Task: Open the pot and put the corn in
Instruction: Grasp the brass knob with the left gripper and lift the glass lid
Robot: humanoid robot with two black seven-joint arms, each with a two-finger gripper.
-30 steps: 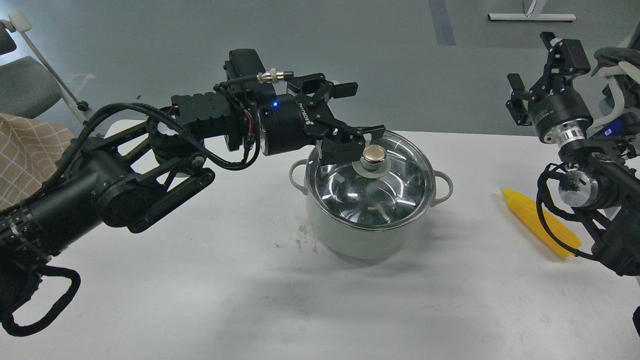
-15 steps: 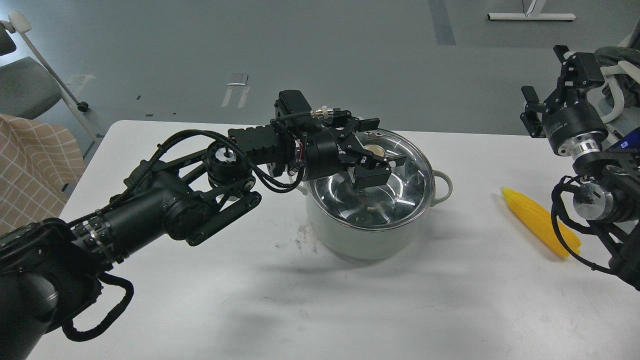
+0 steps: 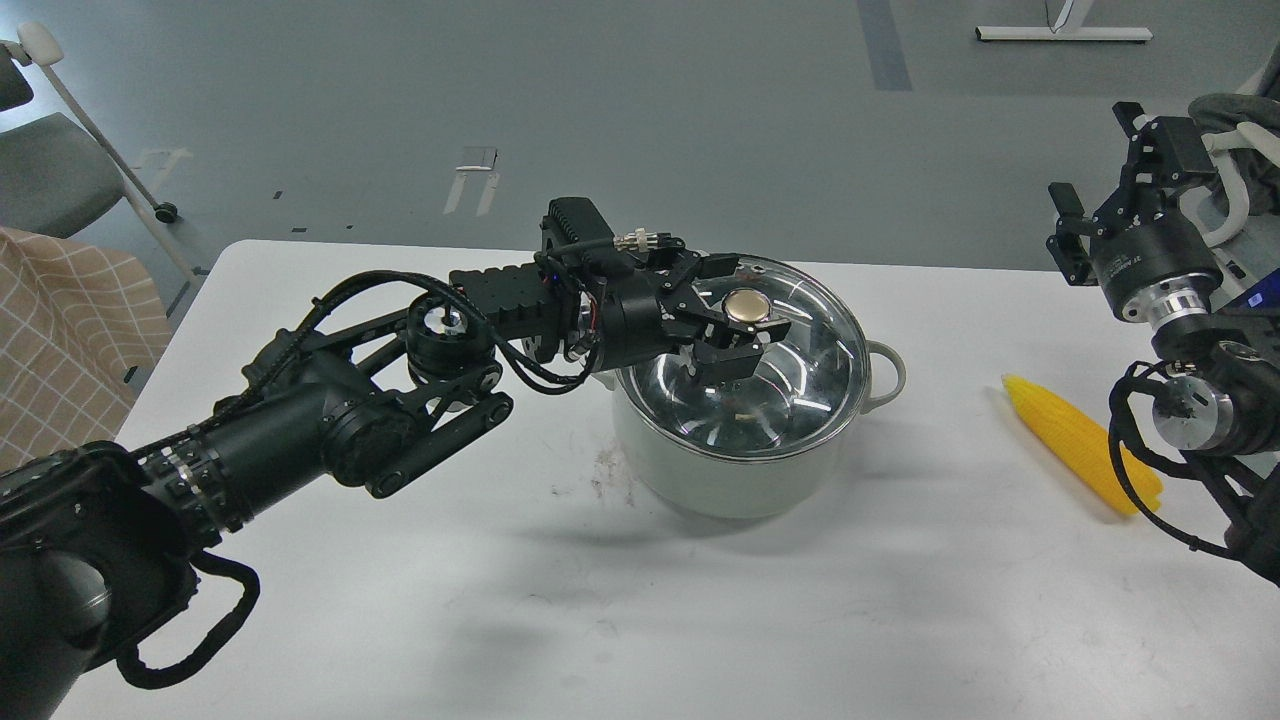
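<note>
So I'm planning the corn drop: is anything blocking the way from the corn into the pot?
Yes. The glass lid still covers the pot, with the left gripper at its gold knob. The table between the corn and the pot looks bare.

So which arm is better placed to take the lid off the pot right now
The left. Its hand has its fingers around the gold knob of the glass lid, which sits on the pot. The right hand is raised off to the side, above the corn.
</note>
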